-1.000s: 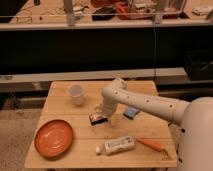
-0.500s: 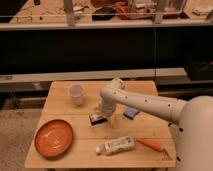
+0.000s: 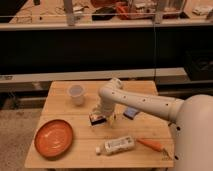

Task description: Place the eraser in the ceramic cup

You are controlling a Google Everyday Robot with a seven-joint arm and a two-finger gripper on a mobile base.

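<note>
The surface point(image 3: 60, 102) is pale, matt wood, smooth on top. The ceramic cup point(image 3: 76, 94) looks white and faintly glossy, and the orange plate point(image 3: 53, 138) has a soft sheen. The arm point(image 3: 145, 102) has a smooth white plastic casing. Its end effector point(image 3: 102, 115) is low at mid-surface over the matt-topped eraser point(image 3: 96, 119).

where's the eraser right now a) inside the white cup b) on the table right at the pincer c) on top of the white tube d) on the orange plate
b: the eraser lies on the wooden table with the pincer lowered right at it, apart from the ceramic cup and the orange plate.
</note>
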